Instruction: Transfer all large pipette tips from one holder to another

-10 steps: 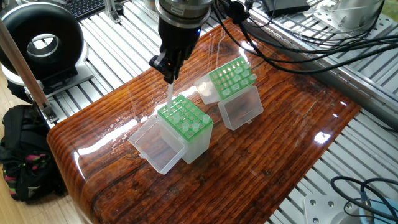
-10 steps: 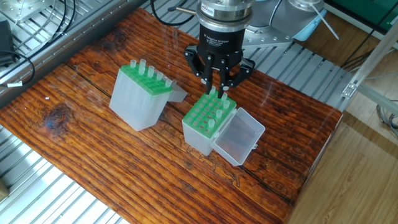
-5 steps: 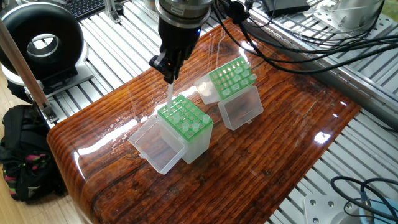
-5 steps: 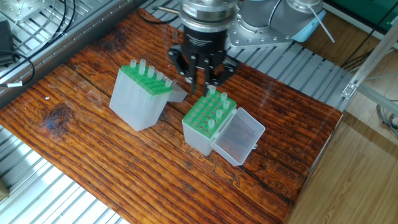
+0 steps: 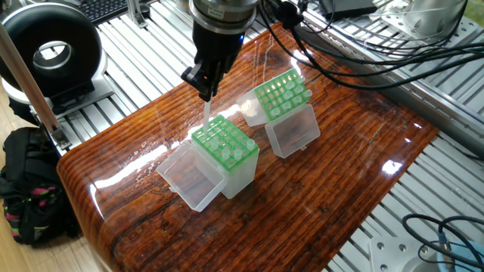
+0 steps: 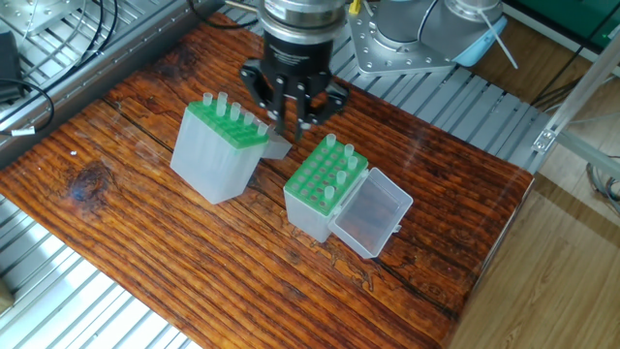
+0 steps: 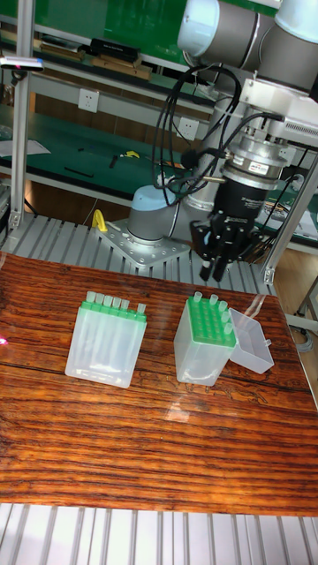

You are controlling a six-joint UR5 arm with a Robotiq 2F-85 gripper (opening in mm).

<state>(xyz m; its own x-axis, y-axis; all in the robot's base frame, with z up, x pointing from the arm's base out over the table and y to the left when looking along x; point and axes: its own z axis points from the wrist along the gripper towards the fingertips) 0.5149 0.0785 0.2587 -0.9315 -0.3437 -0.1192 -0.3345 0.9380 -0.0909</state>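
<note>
While a large pipette tip (image 5: 206, 110) hangs point-down from its clenched fingers (image 6: 281, 121), the gripper (image 5: 206, 89) hovers above the desk (image 6: 145, 233) between two green-topped holders, high enough, it seems, to clear the racks. The holder with its clear lid open (image 6: 325, 189) keeps five tips and many bare holes; the other holder (image 6: 219, 147) carries a row of tips along its far edge.

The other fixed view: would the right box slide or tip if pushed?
Probably light: the box looks like thin, hollow translucent plastic. It may slide easily on the glossy table. Its open lid rests sideways and might brace that side.
</note>
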